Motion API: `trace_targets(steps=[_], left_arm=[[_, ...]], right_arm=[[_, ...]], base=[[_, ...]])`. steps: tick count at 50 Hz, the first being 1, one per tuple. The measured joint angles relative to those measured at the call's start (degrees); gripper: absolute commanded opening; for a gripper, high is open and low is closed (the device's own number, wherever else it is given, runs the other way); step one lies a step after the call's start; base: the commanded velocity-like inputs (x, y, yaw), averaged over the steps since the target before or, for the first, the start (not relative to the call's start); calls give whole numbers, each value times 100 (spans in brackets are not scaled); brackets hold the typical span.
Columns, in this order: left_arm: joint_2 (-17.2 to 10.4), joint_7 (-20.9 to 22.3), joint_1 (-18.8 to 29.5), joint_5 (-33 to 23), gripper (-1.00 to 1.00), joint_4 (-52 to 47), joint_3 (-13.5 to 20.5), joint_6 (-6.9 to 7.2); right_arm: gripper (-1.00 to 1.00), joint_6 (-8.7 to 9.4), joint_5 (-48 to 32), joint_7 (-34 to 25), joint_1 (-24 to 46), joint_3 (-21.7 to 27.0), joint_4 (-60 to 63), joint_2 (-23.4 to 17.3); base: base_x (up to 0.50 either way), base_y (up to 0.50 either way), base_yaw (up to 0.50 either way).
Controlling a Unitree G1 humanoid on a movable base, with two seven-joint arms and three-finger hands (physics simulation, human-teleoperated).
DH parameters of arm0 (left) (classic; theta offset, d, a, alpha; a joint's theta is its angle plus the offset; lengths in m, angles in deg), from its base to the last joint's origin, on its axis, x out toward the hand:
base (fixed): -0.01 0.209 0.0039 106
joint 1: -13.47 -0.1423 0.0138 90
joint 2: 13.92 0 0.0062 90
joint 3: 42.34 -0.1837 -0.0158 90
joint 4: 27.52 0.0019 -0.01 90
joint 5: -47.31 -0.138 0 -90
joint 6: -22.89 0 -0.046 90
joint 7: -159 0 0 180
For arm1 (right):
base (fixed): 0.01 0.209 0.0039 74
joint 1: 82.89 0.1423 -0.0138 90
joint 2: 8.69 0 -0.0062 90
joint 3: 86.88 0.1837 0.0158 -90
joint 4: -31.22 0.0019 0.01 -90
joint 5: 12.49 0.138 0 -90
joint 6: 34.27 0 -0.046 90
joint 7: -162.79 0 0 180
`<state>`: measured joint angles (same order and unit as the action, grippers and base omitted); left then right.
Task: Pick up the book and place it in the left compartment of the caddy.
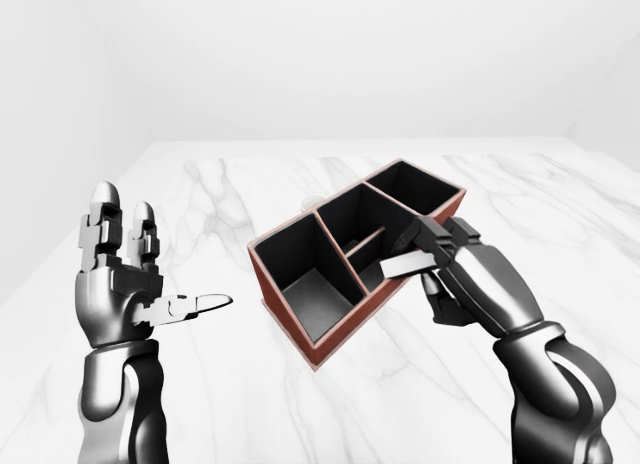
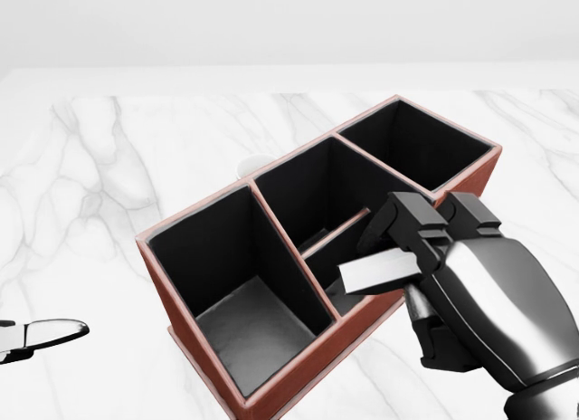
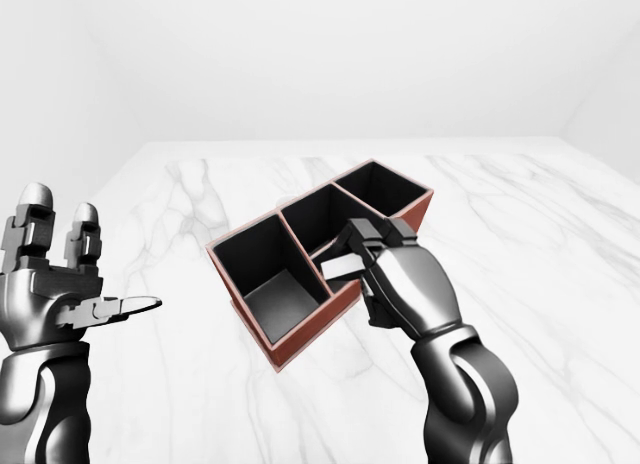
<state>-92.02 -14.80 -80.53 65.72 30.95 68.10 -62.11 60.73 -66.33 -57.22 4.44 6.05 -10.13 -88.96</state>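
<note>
Your right hand point(image 2: 470, 284) has its fingers point(image 2: 403, 223) closed around the book point(image 2: 378, 272), a small pale slab that you hold nearly level in the air. In the head view the book sits over the near rim of the caddy's middle section, just right of the wall that closes off the left compartment point(image 2: 240, 284). It has not gone into that compartment, and whether it touches the rim cannot be told from these views.

The caddy point(image 1: 300, 329) is a reddish-brown box with a dark lining, standing at an angle on the white marble counter point(image 1: 220, 189). Its left compartment lies nearest you and its right compartment point(image 2: 416, 144) farthest. The middle section is split by a thin divider point(image 2: 335, 233) into a near pocket and a far one.

Your left hand point(image 1: 125, 284) is raised well to the left of the caddy and apart from it. Its fingers point(image 1: 105, 224) are spread open, two pointing up and the thumb pointing right toward the caddy, and they hold nothing. In the head view only the thumb tip shows, at the lower left edge.

Just beyond the caddy's far wall a small pale round object point(image 2: 255, 165) peeks out; what it is cannot be made out.
</note>
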Motion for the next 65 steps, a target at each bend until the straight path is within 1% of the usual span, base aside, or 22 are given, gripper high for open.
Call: trace_targets(steps=[6,11,17,26,33,40,49,65], left_arm=[[5,0,-4,-6,100,-3,-8,0],[7,1,-7,-9,100,-5,-11,0],[8,0,-6,-11,100,0,-13,0],[9,3,-5,-18,100,19,-20,0],[6,4,-4,-14,100,24,-16,0],[5,2,-2,-17,100,25,-19,0],[-2,-1,4,-5,100,13,-6,0],[-14,-11,23,5,100,27,4,0]], right_arm=[[-100,0,3,0,234,8,86,-22],[-100,0,153,0,453,0,169,-52],[-100,0,465,0,690,-12,219,-109],[-100,0,974,0,1060,-82,269,-308],[-100,0,1516,0,1305,-90,192,-370],[-100,0,2113,0,1446,-55,-75,-370],[-100,0,2684,36,1588,-85,-487,-348],[-100,0,3501,517,1671,12,-1430,-258]], base=[[0,0,0],[0,0,0],[0,0,0],[0,0,0],[0,0,0],[0,0,0],[0,0,0],[0,0,0]])
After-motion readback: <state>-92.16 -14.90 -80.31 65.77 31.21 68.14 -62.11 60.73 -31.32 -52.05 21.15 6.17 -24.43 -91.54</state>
